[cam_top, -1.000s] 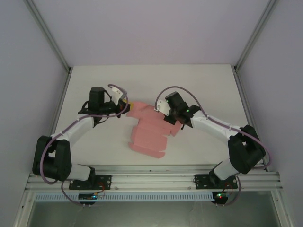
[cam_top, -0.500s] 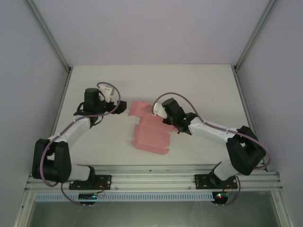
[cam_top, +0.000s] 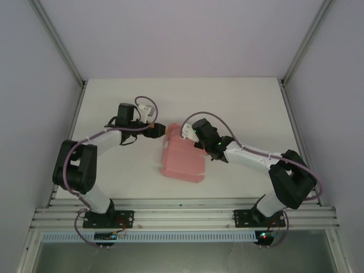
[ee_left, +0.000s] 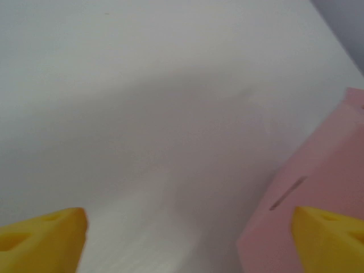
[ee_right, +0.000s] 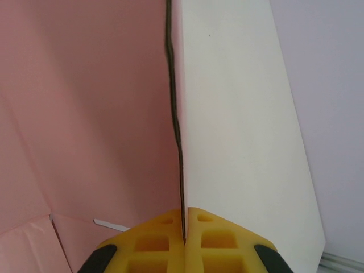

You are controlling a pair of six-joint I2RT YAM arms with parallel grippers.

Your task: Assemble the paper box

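Though thin, paper box (cam_top: 181,162): matte pink card, creases, one slot.

Readable text, labels, brands, numbers, signs: none legible in any view.
Paper box (cam_top: 182,162): plain matte pink card; the faces that can be seen carry no print.
Tabletop (cam_top: 239,102): plain white surface, unmarked from edge to edge.
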